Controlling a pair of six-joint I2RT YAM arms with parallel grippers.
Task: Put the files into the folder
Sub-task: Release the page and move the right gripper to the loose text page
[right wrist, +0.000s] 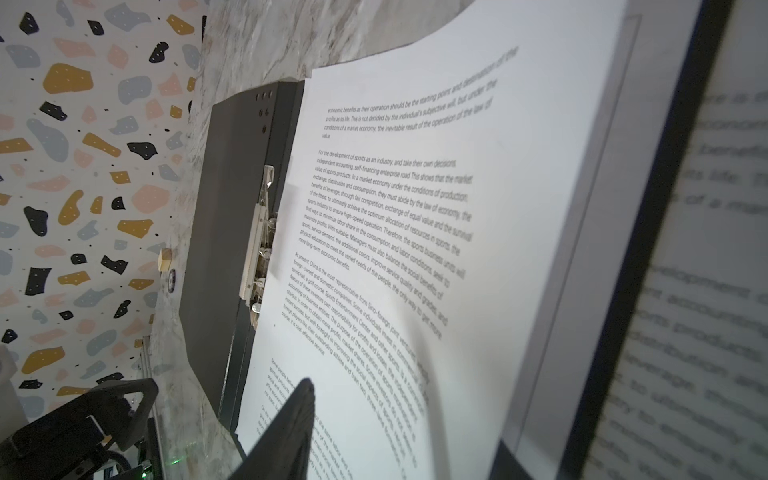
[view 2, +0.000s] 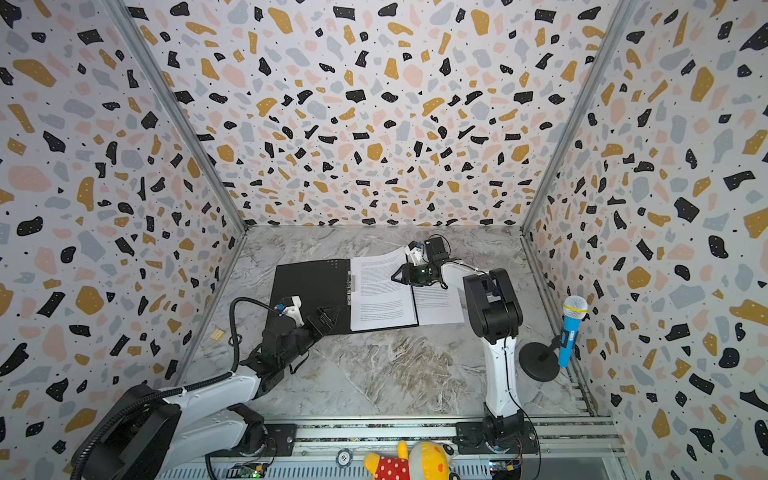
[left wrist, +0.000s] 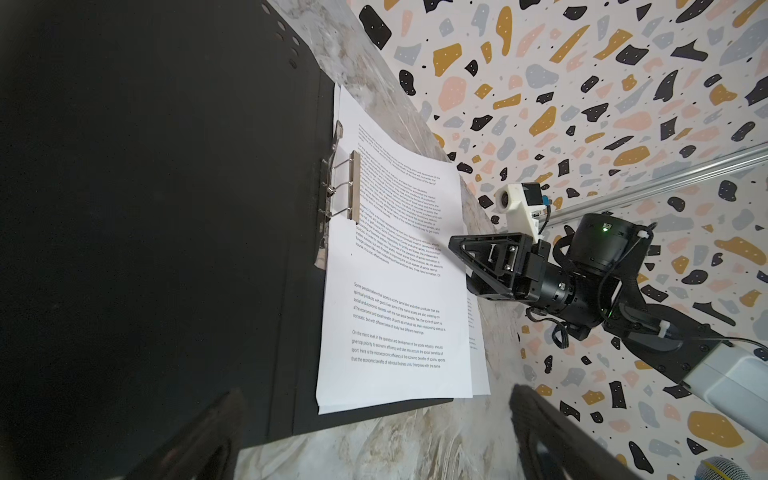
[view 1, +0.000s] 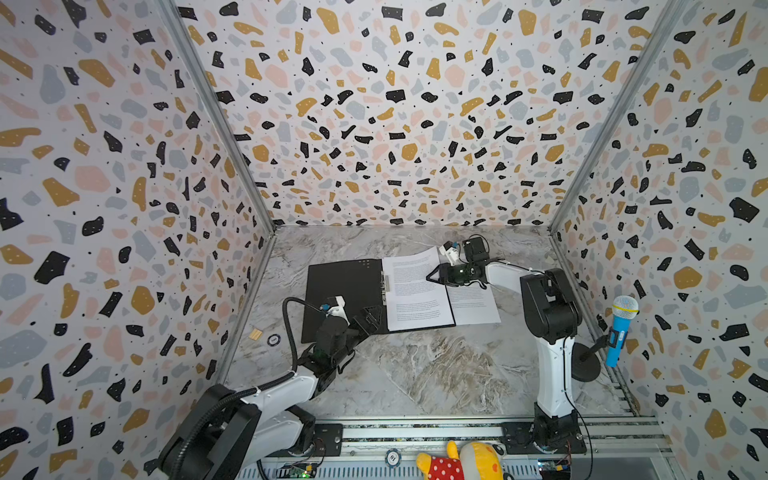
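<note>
The folder (view 1: 340, 291) (view 2: 307, 286) lies open on the marble table, black inside up, with a metal clip (view 1: 385, 282) (left wrist: 353, 187) at its spine. White text files (view 1: 411, 299) (view 2: 378, 299) (left wrist: 395, 332) rest on its right half, their far right edge curling up. Another text sheet (view 1: 473, 305) (view 2: 440, 307) lies flat beside the folder's right edge. My right gripper (view 1: 430, 278) (view 2: 395, 277) (right wrist: 403, 440) hovers at the top sheet's right edge, fingers apart around the raised paper. At the folder's near edge my left gripper (view 1: 372, 318) (view 2: 328, 318) (left wrist: 374, 449) stands wide open and empty.
A blue toy microphone (view 1: 621, 328) on a black stand is at the right wall. A small wooden block (view 1: 255, 334) and a round token (view 1: 273, 340) lie by the left wall. A plush toy (view 1: 461, 461) sits on the front rail.
</note>
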